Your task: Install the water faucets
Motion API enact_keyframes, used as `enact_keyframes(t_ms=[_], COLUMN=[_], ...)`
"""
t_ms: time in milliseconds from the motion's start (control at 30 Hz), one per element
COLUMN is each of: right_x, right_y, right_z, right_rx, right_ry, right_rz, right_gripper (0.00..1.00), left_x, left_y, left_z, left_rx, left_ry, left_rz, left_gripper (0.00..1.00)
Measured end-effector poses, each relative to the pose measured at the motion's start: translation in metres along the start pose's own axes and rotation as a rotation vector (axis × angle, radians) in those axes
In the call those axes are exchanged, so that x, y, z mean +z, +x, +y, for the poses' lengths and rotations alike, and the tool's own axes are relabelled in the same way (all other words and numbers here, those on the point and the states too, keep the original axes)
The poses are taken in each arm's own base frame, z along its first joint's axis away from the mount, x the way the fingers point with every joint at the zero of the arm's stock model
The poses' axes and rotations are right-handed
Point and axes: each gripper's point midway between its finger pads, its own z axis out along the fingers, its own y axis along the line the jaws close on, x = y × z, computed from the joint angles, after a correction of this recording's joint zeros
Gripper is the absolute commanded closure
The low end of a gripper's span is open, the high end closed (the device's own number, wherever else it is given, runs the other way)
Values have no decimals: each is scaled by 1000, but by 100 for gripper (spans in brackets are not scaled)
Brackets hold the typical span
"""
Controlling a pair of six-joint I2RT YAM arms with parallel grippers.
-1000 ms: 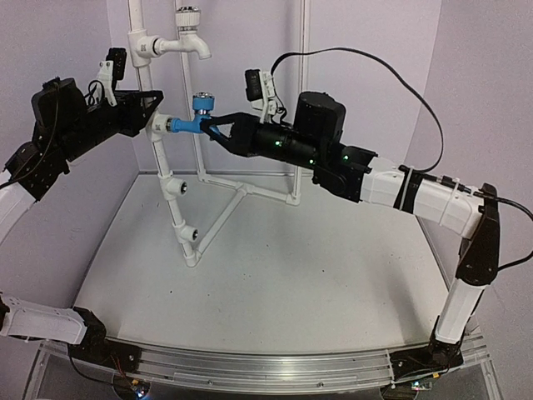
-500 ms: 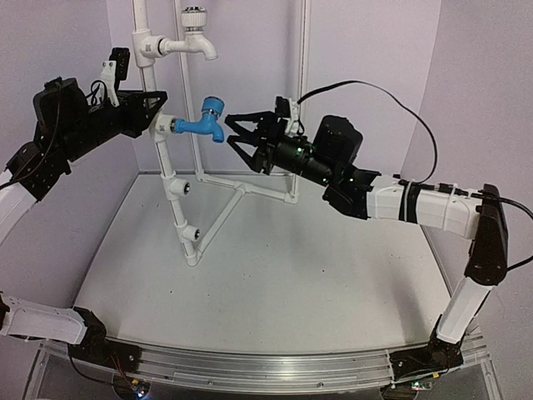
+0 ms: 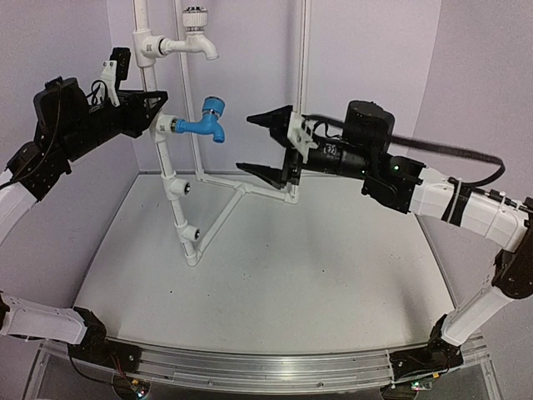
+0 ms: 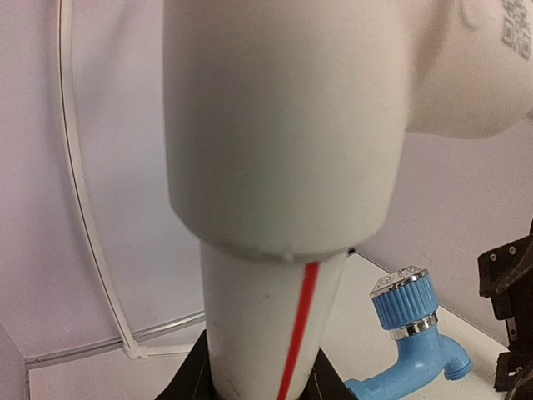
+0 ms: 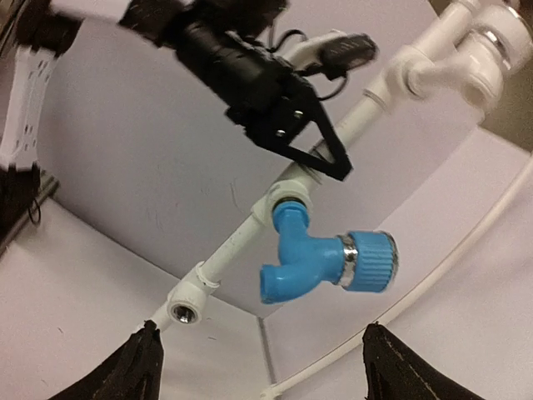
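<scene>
Your right pincer (image 3: 260,144) hangs with jaws wide apart, just right of the blue faucet (image 3: 202,123) seated in the white pipe frame (image 3: 175,187). Your left pincer (image 3: 154,112) is clamped on that frame (fingers (image 4: 193,385) mostly hidden behind the pipe). The white faucet (image 3: 193,37) sits higher up.

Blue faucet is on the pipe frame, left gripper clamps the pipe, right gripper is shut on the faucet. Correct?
No: the top external view shows the right gripper open, clear of the blue faucet. The faucet is on the pipe frame and the left gripper clamps the pipe.
</scene>
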Motion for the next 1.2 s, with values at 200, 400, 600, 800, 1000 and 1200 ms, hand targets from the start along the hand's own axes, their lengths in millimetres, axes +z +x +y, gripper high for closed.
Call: enact_keyframes(t_ms=[200,400,600,800,1000,1200], right_x=[18,48,69,81,91,93], right_y=[1,13,21,21,18,14], right_z=[16,18,5,-11,-26,-29], right_rx=[-439,-661,-782,-835,-877,-861], right_ry=[-68,-57,18,93,152,171], right_rz=[-45,-65,-61,-52,-41,-45], right_gripper=[11,12,14,26,39,70], left_x=[0,0,-1,-1,-2,-2], left_y=[-1,-1,0,0,-2,-2], left_z=[-1,-1,-1,-1,0,0], left_rx=[1,0,0,1,0,0], left_ry=[3,3,4,4,1,4], left_rz=[-1,0,3,3,-1,-1], left_gripper=[100,100,100,100,100,100])
